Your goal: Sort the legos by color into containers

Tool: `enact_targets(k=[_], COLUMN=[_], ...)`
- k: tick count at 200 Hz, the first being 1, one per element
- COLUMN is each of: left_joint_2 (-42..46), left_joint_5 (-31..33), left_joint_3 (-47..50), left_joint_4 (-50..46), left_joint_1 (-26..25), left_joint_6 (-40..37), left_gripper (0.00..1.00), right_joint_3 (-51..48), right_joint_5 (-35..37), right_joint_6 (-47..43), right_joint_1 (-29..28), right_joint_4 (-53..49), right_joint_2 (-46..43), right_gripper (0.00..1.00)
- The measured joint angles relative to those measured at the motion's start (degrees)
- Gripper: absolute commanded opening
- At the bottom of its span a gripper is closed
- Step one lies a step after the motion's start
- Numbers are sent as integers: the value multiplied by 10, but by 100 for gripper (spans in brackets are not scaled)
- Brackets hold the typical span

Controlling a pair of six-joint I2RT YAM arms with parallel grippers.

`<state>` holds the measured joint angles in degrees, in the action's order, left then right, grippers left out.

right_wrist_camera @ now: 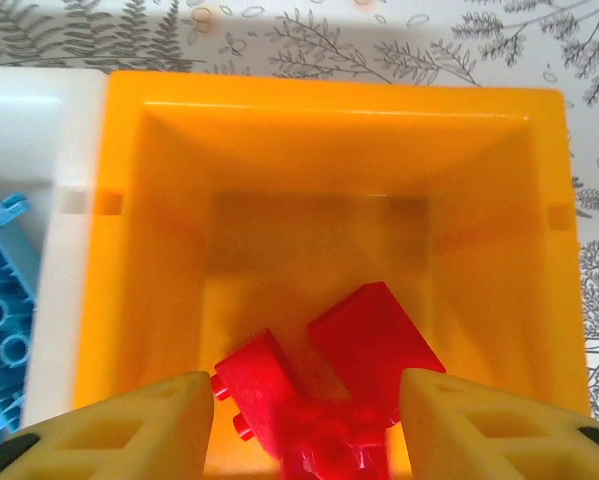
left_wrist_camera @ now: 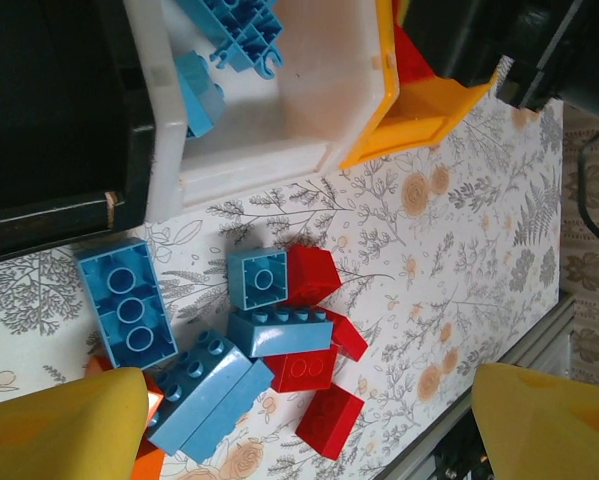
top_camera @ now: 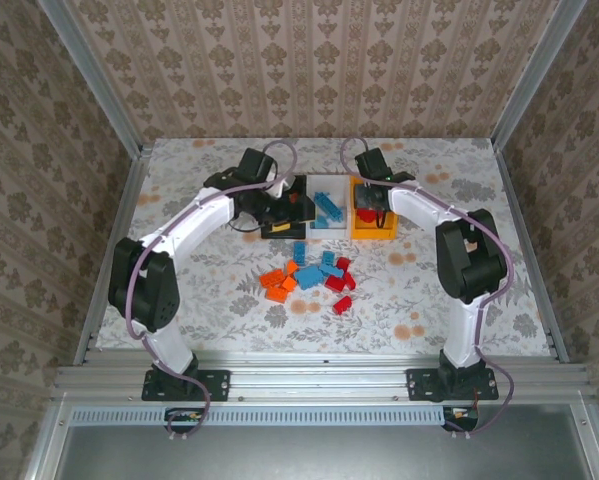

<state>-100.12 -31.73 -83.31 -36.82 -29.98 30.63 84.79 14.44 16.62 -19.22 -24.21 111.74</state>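
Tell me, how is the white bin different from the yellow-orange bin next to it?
Colour: the white bin is pale, the yellow-orange bin bright. Contents: the white bin holds blue bricks, the yellow-orange bin red bricks. Place: the white bin sits in the middle, with the black bin on its other side, while the yellow-orange bin ends the row. Both are open rectangular bins of like size, standing side by side.

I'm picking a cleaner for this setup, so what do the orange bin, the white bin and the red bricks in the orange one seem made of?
Orange bin: probably moulded plastic, smooth, slightly glossy, one uniform colour with rounded inner corners.
White bin: plastic too, milky and somewhat translucent at the wall.
Red bricks: hard glossy plastic, judging by crisp moulded studs.
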Motion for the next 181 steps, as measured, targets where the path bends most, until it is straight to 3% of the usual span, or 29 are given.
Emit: enact_targets(k=[46,88,123,157,181], left_joint_2=[0,0,4,16,16], left_joint_5=[0,-1,0,0,0], left_joint_3=[0,1,3,16,17], left_joint_4=[0,1,4,16,18], left_joint_1=[14,54,108,165,176], left_joint_6=[14,28,31,44,49], left_gripper=[86,86,86,86,86], right_joint_3=[-66,-243,-356,-365,-365], right_joint_5=[3,15,14,12,3], right_joint_6=[-1,63,105,102,90], right_joint_1=[-43,-183,-256,-256,-254], right_joint_4=[9,31,14,18,21], right_joint_2=[-152,-288,-292,-274,-238], right_gripper=[54,60,44,44,42])
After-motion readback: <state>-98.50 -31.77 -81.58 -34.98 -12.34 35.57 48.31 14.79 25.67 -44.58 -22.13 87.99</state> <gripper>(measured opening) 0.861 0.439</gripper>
